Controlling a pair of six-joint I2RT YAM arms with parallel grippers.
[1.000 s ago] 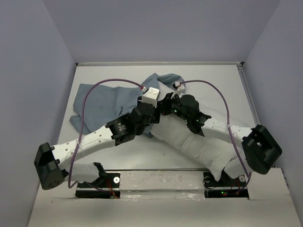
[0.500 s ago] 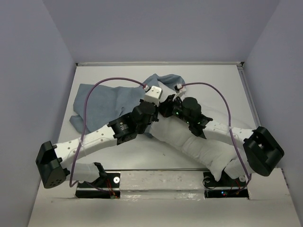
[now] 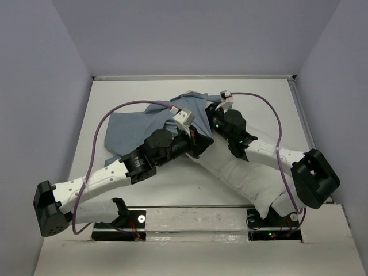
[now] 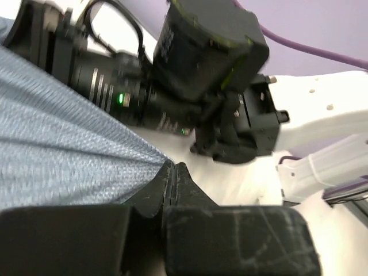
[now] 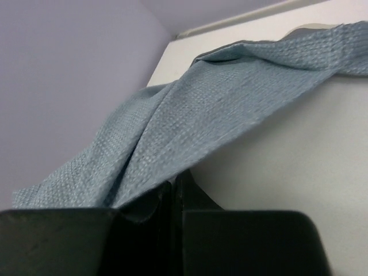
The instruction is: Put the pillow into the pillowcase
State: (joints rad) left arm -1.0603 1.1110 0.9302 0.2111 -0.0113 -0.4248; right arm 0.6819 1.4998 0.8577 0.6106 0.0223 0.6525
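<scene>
The blue-grey pillowcase (image 3: 135, 123) lies left of centre, its right edge lifted over the far end of the white pillow (image 3: 244, 178). The pillow runs diagonally down to the near right. My left gripper (image 3: 195, 137) is shut, pinching the pillowcase's edge (image 4: 63, 149) at its fingertips (image 4: 172, 168), with the pillow (image 4: 241, 181) just beyond them. Close beside it, slightly farther back, my right gripper (image 3: 215, 119) is shut on another fold of the pillowcase (image 5: 230, 103), which stretches taut away from its tips (image 5: 175, 185). The pillow's far end is hidden under both wrists.
My right arm's black wrist (image 4: 201, 63) sits very close in front of my left gripper. The table's back edge (image 3: 195, 77) and purple walls enclose the space. Purple cables (image 3: 264, 109) loop above both arms.
My left gripper has shut on the pillowcase's edge. It has shifted to the right and my right gripper toward the back, and the cloth has been drawn to the right, farther over the pillow's end.
</scene>
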